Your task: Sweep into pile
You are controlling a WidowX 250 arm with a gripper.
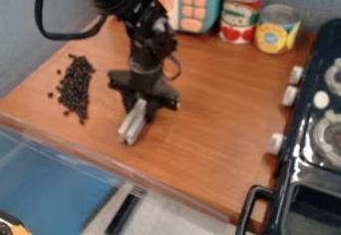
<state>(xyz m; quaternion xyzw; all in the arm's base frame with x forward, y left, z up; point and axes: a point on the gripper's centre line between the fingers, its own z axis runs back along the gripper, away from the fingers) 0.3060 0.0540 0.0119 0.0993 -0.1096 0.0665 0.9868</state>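
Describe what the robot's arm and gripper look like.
The arm is black and jointed, with small pale patches along it. A thick black cable loops beside its upper part; a thinner dark cable curls lower down. The gripper is black too, wide at the top with two fingers.

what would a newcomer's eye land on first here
Probably the black robot arm coming in from the top edge, a pale grey bar-shaped piece at its gripper. Next, likely the pile of small dark beans on the brown wooden counter, left in view.
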